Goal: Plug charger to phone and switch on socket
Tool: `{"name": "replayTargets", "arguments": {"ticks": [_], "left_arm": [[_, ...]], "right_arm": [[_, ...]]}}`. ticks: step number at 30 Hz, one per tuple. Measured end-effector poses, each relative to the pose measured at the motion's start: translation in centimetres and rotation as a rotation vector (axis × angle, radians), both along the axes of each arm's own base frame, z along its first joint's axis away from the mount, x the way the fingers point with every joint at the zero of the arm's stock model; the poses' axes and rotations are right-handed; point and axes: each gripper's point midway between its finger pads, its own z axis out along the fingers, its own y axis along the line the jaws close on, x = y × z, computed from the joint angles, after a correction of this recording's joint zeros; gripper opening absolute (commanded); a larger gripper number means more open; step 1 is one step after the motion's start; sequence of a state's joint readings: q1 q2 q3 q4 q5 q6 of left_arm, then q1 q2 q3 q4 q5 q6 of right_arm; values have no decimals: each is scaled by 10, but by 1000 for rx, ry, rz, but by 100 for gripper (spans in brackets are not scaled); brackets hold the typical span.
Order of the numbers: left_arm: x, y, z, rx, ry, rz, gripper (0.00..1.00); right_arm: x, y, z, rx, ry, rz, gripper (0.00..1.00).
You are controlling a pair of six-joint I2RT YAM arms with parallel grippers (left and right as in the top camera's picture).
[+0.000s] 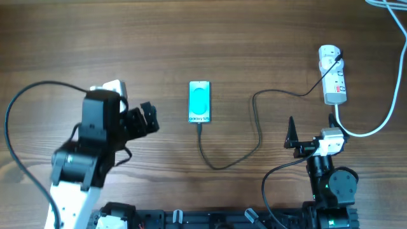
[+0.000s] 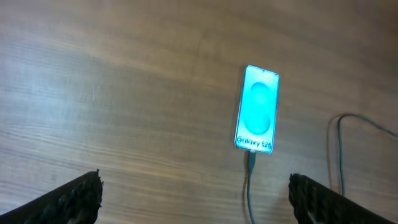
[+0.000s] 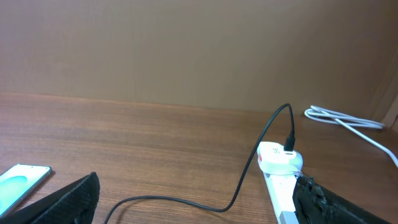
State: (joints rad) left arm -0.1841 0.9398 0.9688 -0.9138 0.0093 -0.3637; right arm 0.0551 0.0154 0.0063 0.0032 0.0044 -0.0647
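Looking down at the brown wooden bench [image 1: 191, 38], I see 2 arms along the lower edge of the frame. The left arm [image 1: 89, 146] fills the lower left of the overhead view. The left fingers [image 2: 68, 199] are spread wide and hold nothing, hanging to the left of the phone. The smaller right arm [image 1: 327, 178] sits at the lower right. The right fingers [image 3: 65, 202] are also parted and empty, and in the wrist view 1 of them overlaps the near end of the socket.

A thick white lead [image 1: 375, 127] loops from the top right corner down to the socket [image 1: 332, 75]. The socket is a short white strip with red marks, lying at the upper right. I cannot tell how its switch is set.

The phone [image 1: 200, 100] lies flat at the middle of the bench with its cyan screen lit and its white text band toward the lower edge. The charger [image 1: 257, 127] trails from its black plug [image 1: 337, 58] in the socket's top end. It sags in a loop below the phone and rises to the connector tip [image 2: 250, 160], which sits against the phone's lower edge.
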Motion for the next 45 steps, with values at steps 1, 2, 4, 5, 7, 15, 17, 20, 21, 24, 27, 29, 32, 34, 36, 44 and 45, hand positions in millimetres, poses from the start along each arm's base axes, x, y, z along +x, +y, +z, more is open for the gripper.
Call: {"name": "replayTargets", "arguments": {"ticks": [1, 2, 4, 5, 7, 15, 17, 20, 21, 24, 27, 29, 32, 34, 36, 44, 45], "left_arm": [[-3, 0, -3, 3, -16, -13, 100], [-5, -1, -5, 5, -43, -29, 100], [-5, -4, -12, 9, -113, -77, 100], [-5, -7, -15, 9, -144, -103, 100], [-7, -12, -22, 4, -214, -151, 100], [-33, -16, -36, -35, -431, -214, 100], [-36, -17, -36, -43, -480, -220, 100], [-35, -19, -43, -50, -542, -232, 100], [-33, -20, -43, -54, -574, -235, 100], [-31, -20, -48, -61, -635, -239, 100], [-29, -19, -45, -67, -701, -240, 100], [-28, -18, -41, -68, -741, -238, 100], [-26, -15, -31, -63, -811, -227, 100], [-24, -14, -22, -59, -863, -222, 100], [-23, -13, -13, -55, -916, -219, 100], [-20, -7, -13, -41, -956, -194, 100], [-20, -5, -15, -37, -950, -186, 100]], "right_arm": [[0, 0, 0, 0, 0, 0, 100], [0, 0, 0, 0, 0, 0, 100], [0, 0, 0, 0, 0, 0, 100], [0, 0, 0, 0, 0, 0, 100], [0, 0, 0, 0, 0, 0, 100], [0, 0, 0, 0, 0, 0, 100], [0, 0, 0, 0, 0, 0, 100], [0, 0, 0, 0, 0, 0, 100], [0, 0, 0, 0, 0, 0, 100], [0, 0, 0, 0, 0, 0, 100], [0, 0, 0, 0, 0, 0, 100], [0, 0, 0, 0, 0, 0, 100], [0, 0, 0, 0, 0, 0, 100], [0, 0, 0, 0, 0, 0, 100], [0, 0, 0, 0, 0, 0, 100], [0, 0, 0, 0, 0, 0, 100], [0, 0, 0, 0, 0, 0, 100]]}}
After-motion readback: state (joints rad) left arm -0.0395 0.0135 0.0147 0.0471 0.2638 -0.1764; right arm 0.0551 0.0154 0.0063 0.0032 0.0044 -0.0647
